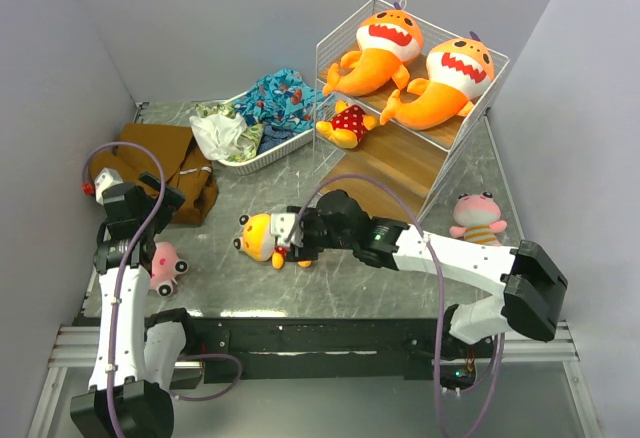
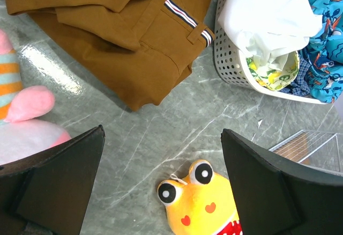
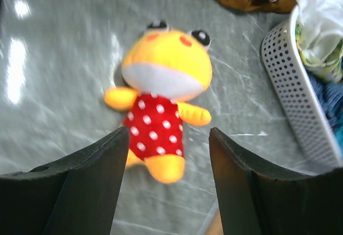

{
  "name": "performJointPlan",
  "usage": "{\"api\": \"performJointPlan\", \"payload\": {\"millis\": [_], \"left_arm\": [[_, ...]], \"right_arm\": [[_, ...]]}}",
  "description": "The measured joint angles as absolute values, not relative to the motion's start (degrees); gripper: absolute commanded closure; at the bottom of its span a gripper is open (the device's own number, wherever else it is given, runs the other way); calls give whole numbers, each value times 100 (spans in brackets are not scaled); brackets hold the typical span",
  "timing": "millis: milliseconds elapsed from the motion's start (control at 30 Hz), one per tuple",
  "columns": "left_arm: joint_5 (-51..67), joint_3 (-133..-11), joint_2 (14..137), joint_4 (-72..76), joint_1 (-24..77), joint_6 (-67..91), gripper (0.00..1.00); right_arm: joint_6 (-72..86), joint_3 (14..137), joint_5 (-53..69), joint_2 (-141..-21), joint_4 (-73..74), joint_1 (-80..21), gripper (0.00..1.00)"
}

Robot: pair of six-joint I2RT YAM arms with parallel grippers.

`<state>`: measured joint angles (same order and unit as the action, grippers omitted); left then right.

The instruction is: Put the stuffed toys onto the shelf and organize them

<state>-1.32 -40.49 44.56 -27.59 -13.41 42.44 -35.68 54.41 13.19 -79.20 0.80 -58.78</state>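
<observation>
Two orange shark plushes (image 1: 385, 46) (image 1: 447, 80) lie on the upper tier of the white wire shelf (image 1: 400, 173). One yellow-headed doll (image 1: 347, 123) lies on its lower plank. The second doll (image 1: 262, 238) lies on the table. My right gripper (image 1: 298, 238) (image 3: 169, 133) is open over that doll (image 3: 161, 85), with its feet between the fingertips. My left gripper (image 1: 140, 220) (image 2: 162, 133) is open and empty above the table, with the doll's head (image 2: 201, 205) off to its right. One pink striped plush (image 1: 165, 266) (image 2: 21, 117) lies by the left arm. The other (image 1: 478, 218) sits right of the shelf.
A brown cloth (image 1: 170, 163) (image 2: 123, 31) lies at the far left. A low white basket (image 1: 262, 158) (image 2: 230, 58) of patterned clothes stands left of the shelf. Grey walls close in on the table's left, back and right sides.
</observation>
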Motion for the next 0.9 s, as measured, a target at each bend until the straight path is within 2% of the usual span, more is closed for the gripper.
{"api": "performJointPlan", "payload": {"millis": [133, 367, 667, 900], "left_arm": [[-130, -4049, 4434, -2749, -1334, 4244, 4], [-128, -4012, 4436, -2724, -1330, 4244, 4], [-128, -4007, 4436, -2722, -1330, 4244, 3], [-82, -4007, 4436, -2722, -1330, 4244, 3]], "right_arm": [[-5011, 5417, 1437, -8031, 563, -5767, 33], [-6394, 4510, 1068, -7994, 215, -5830, 32], [-7596, 4152, 489, -8088, -322, -5931, 31], [-8106, 4117, 255, -8744, -687, -6038, 31]]}}
